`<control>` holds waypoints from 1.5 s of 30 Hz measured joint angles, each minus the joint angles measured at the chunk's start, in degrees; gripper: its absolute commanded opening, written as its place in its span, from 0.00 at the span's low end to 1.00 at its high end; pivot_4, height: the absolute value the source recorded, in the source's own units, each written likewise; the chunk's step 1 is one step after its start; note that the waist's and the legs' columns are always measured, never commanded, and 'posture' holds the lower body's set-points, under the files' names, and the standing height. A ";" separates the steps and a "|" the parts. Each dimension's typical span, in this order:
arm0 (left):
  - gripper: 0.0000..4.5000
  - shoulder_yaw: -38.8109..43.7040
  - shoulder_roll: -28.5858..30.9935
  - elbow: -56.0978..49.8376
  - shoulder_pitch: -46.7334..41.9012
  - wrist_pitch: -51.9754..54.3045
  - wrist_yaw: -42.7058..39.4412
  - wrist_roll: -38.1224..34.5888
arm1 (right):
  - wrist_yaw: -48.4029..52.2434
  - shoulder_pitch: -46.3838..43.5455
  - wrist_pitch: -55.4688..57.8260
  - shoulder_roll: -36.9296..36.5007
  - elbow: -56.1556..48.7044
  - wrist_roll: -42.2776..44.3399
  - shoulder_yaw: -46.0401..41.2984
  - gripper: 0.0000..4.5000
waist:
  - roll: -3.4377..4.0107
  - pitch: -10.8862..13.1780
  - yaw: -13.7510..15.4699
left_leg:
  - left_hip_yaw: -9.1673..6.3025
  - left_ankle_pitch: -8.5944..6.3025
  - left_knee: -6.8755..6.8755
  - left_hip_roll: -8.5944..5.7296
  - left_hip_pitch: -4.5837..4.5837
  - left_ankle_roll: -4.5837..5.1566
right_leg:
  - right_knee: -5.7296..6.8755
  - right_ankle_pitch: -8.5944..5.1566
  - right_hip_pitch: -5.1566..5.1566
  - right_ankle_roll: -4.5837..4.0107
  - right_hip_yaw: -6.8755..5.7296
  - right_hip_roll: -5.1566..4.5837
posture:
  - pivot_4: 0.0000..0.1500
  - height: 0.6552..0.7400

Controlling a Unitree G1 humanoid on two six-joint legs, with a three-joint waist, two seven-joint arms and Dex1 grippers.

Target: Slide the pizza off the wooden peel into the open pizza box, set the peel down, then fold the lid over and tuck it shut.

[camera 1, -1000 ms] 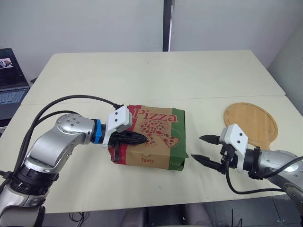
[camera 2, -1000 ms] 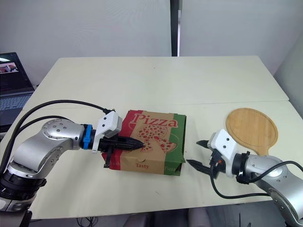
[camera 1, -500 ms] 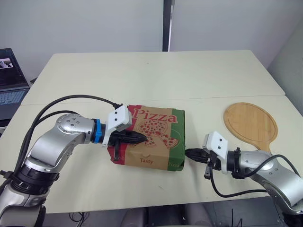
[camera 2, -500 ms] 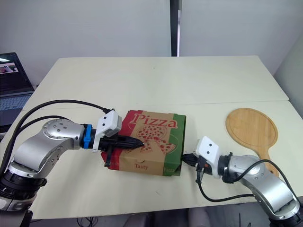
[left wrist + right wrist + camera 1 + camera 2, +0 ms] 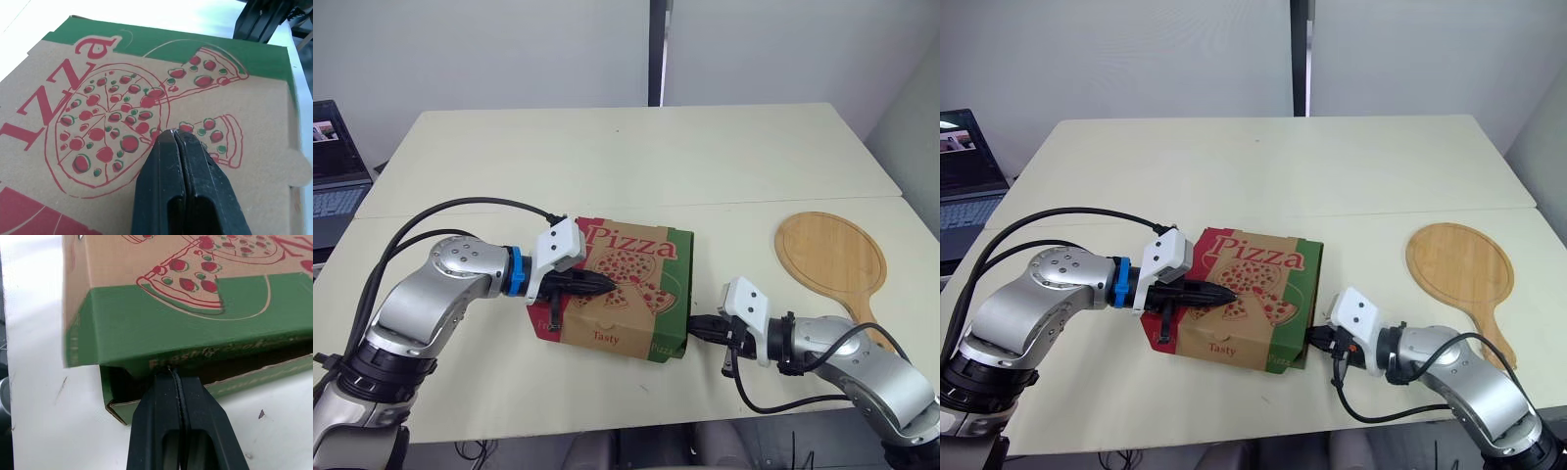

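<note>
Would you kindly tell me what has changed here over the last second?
The right gripper swung in toward the robot's left, closed its fingers, and now pushes its tips against the right side of the box, under its green flap. The box seems nudged slightly to the left. The left gripper stayed shut, pressing on the box top; the peel did not move.

The pizza box (image 5: 636,269) carried "Pizza" in red script along the far edge of its lid (image 5: 1273,284). Its front flap (image 5: 607,336) read "Tasty". Faint lettering on the green side flap (image 5: 195,328) began "Fresh &"; the rest was illegible.
</note>
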 measured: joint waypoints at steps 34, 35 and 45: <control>0.00 0.16 -0.26 -0.15 0.12 0.20 -0.16 0.14 | -2.84 -7.22 -3.83 0.15 -4.42 -8.47 8.81 0.84 | 0.00 0.00 -0.01 | 0.00 0.01 0.02 0.00 -0.01 -0.01 | 0.00 0.01 0.00 0.01 0.01 0.01 | 1.00 1.00; 0.00 0.19 -0.26 -0.16 0.12 0.20 -0.16 0.14 | -2.66 -7.51 -3.69 0.18 -4.42 -8.46 8.71 0.84 | 0.00 0.00 -0.01 | 0.00 0.01 0.02 0.00 -0.01 -0.01 | 0.00 0.01 0.00 0.01 0.01 0.01 | 1.00 1.00; 0.00 0.47 -0.25 -0.29 0.14 0.17 -0.54 0.08 | -2.60 -9.63 1.20 1.92 -5.97 -5.86 5.57 0.84 | 0.00 0.00 -0.01 | -0.01 0.00 0.02 0.00 -0.01 0.00 | 0.00 0.01 0.00 0.01 0.00 0.01 | 1.00 1.00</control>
